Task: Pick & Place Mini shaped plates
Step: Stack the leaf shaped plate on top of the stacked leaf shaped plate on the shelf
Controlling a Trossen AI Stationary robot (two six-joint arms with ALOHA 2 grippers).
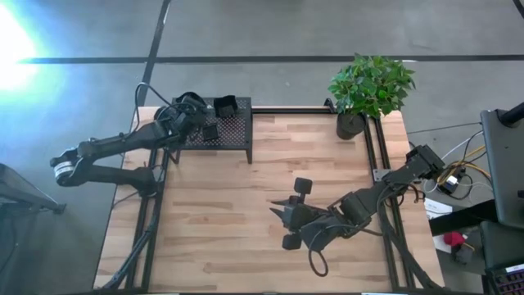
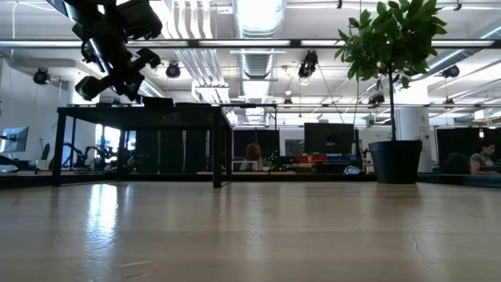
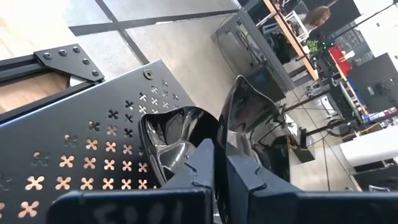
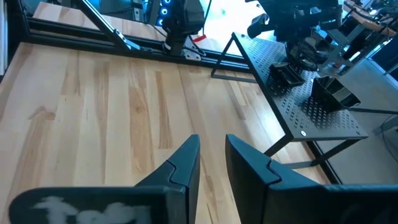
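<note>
Left gripper: my left gripper [image 1: 196,111] sits over the black perforated stand [image 1: 237,135] in the upper left of the high view; in the left wrist view its fingers [image 3: 199,171] stand nearly together, and I cannot tell whether they pinch a rim or only rest against it

Plates: two glossy black mini plates [image 3: 177,140] lean on edge just ahead of those fingers; the high view shows small dark dishes [image 1: 225,104] on the stand's top (how many I cannot count)

Right gripper: my right gripper [image 1: 282,215] waits high over the bare wood at lower centre, jaws narrowly apart with nothing between them [image 4: 211,165]

Step, as I judge it: settling a plate on the stand, or taking one from it

How I'd do it well: move slowly; keep the wrist square to the rim; open only once the plate bears on the stand; lift straight away so the neighbour is not tipped

Risk: glossy dishes slide; a nudge could topple both
</note>
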